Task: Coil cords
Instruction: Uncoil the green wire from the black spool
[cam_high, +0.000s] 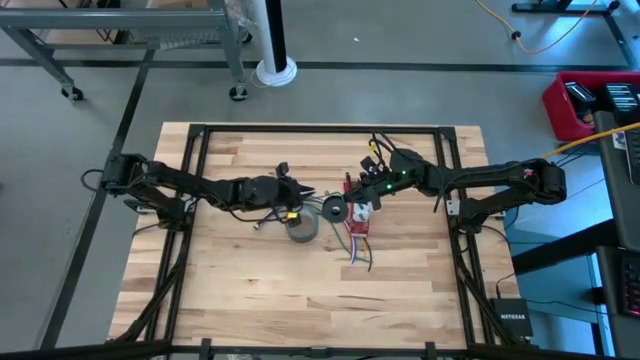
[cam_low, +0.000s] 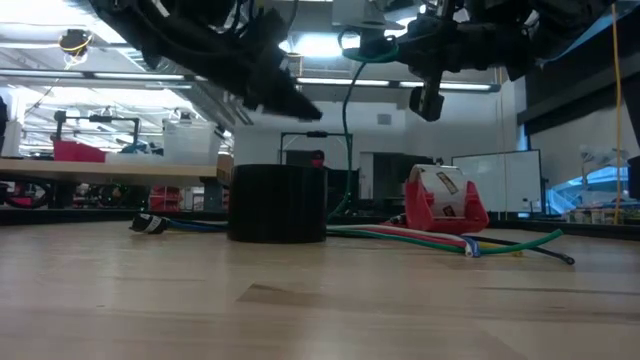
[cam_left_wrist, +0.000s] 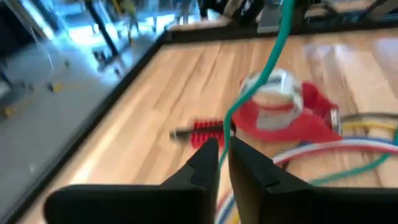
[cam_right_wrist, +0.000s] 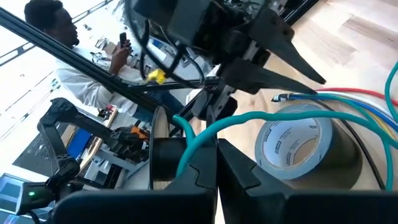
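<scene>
green cord pinched in the raised right claw: slip and snag risks

near, in the low view: bare table (cam_low: 320, 300) in front, then the grey tape roll (cam_low: 277, 203) standing on it, with a bundle of coloured wires (cam_low: 440, 238) lying flat beside it and a red tape dispenser (cam_low: 445, 205) just behind. both claws hang above these things, off the table.

the left claw (cam_left_wrist: 224, 163) has its fingers slightly open and empty, the green cord (cam_left_wrist: 258, 93) hanging just past their tips. the right claw (cam_right_wrist: 216, 163) is pinched on the same cord, a loop of it arching over its fingers. so the cord is in the air between the two claws, above the tape roll, with one strand dropping behind the roll toward the table.

what we think could go wrong:
- the cord is thin; the left pinch looks light, and a pull from the right could draw it out and drop the loop.
- the hanging strand runs close to the roll and the dispenser; winding could hook either and drag it.
- it could tangle with the coloured wires below.
- the two claws sit very near each other; a turn could knock them together.

far: a person (cam_right_wrist: 93, 68) sits beyond the table, well apart.
</scene>
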